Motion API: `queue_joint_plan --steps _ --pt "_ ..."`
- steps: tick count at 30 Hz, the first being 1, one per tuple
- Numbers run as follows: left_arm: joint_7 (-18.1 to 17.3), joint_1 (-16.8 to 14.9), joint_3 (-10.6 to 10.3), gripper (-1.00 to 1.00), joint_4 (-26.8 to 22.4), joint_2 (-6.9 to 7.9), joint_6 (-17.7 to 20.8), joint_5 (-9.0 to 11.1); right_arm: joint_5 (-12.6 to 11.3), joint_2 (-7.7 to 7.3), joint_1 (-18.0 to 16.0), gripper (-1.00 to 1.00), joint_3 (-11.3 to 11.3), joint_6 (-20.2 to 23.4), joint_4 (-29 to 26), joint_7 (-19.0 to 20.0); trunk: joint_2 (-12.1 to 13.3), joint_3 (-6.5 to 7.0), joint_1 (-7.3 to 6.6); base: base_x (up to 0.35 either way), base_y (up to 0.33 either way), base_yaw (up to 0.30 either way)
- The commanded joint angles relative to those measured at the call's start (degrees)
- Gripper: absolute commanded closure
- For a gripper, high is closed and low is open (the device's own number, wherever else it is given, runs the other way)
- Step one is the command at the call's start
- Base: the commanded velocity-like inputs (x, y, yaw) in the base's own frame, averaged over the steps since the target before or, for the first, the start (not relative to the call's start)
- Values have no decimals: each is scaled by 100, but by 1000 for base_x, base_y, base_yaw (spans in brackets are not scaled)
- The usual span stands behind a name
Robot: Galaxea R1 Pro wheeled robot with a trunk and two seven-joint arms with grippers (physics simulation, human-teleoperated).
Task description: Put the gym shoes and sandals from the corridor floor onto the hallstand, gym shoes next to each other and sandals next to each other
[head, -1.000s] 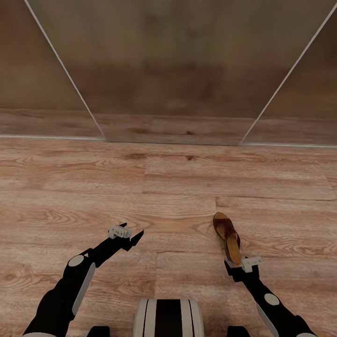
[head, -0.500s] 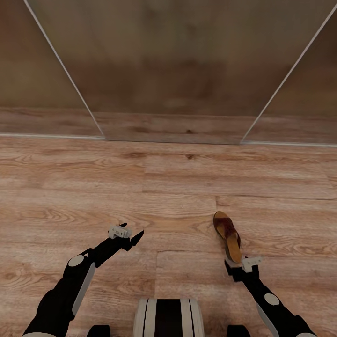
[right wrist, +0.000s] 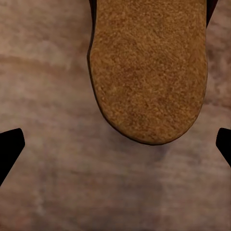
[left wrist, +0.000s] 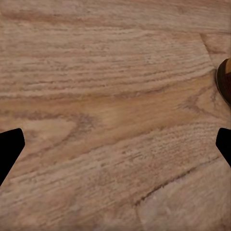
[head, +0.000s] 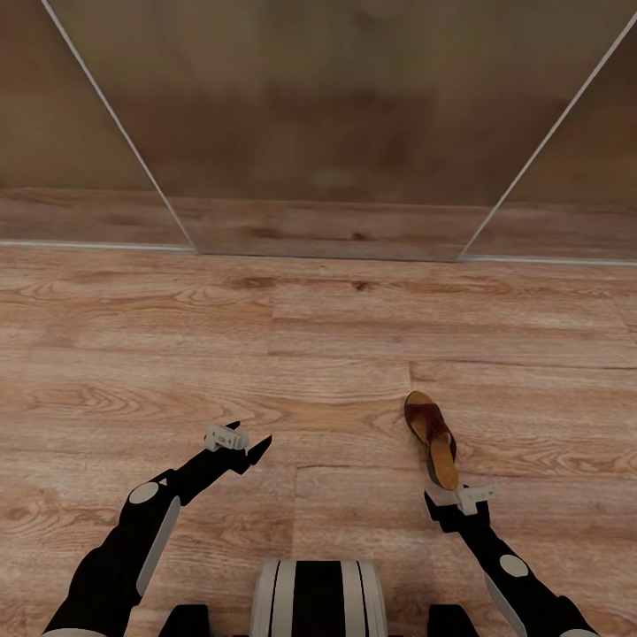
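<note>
The sandal (head: 431,440) lies on the corridor floor (head: 318,336) in the head view, just ahead of the right end effector (head: 453,501), long axis running away from the robot and heel nearest those fingers, while the left end effector (head: 246,442) sits well apart to the other side, so I'd call the right arm the nearer. Left wrist view: fingers spread wide over bare planks, a sliver of sandal (left wrist: 224,79) at the frame edge. Right wrist view: fingers wide and empty, the tan heel (right wrist: 149,67) dead ahead between their lines.
</note>
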Motion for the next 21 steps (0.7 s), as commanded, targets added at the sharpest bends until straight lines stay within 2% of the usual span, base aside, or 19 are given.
queue_joint_plan --steps 1,21 --pt "-30 -1 9 -100 -5 -1 52 31 -48 -5 -3 -100 24 -19 5 15 -1 -3 -1 0 0 0" --pt "-17 -1 9 -100 -5 -1 52 31 -53 -13 -3 -100 22 -19 5 16 -1 -3 -1 0 0 0"
